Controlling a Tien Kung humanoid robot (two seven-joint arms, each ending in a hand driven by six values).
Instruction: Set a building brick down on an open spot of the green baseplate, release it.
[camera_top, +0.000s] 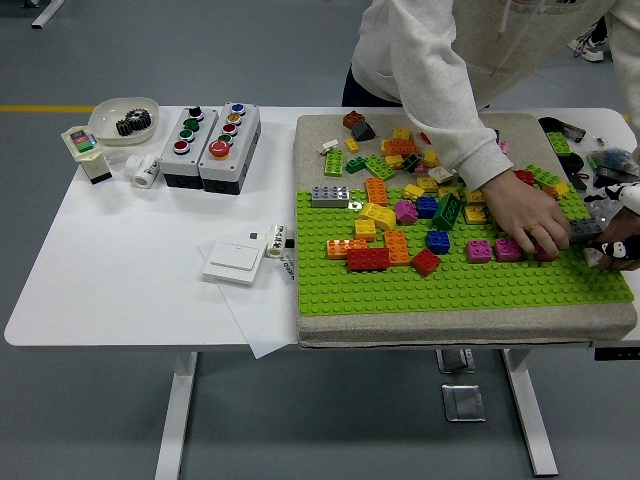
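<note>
Grey building brick (584, 231) sits at the green baseplate (450, 285) right edge, between a person's hand (530, 222) and the right hand (612, 246), finger state indeterminate. Rigid, light, smooth plastic: pinch opposite side walls.

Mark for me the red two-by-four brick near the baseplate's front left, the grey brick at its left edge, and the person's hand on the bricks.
Red brick (368, 259), head view, middle of its studded top.
Grey brick (330, 196), head view, centre of its top.
Person's hand (530, 222), head view, back of the hand.
</note>
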